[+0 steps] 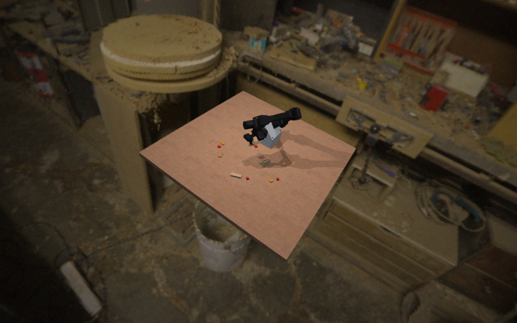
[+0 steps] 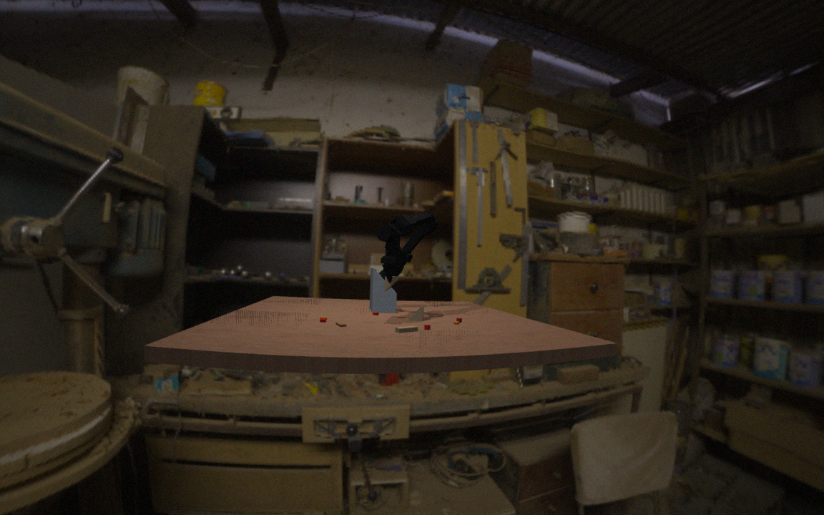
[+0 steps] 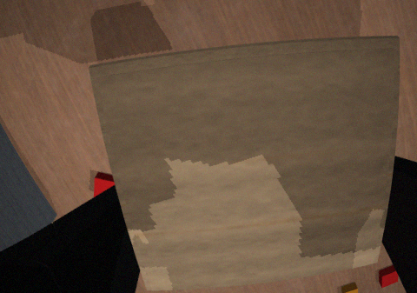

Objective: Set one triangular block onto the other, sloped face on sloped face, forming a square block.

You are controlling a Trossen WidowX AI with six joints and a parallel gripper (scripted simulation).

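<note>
My gripper [image 1: 252, 141] [image 2: 389, 280] [image 3: 253, 178] is shut on a tan triangular block [image 1: 256, 141] [image 2: 390, 285] [image 3: 252, 110], held in the air above the table and tilted. In the wrist view a broad face of this block fills the middle, with a black finger at each end. The other triangular block [image 1: 265, 162] [image 2: 418, 314] rests on the table, its slope rising to the right in the exterior view. The held block is apart from it, up and to the left in the top and exterior views. The arm hides part of the held block in the top view.
A tall blue-grey block [image 1: 270, 140] [image 2: 382, 299] [image 3: 19, 197] with a sloped top stands close beside the gripper. A red cube [image 1: 256, 146] [image 3: 103, 185] lies near its foot. A flat tan bar [image 1: 235, 175] [image 2: 405, 329] and several small red and orange pieces lie around the table.
</note>
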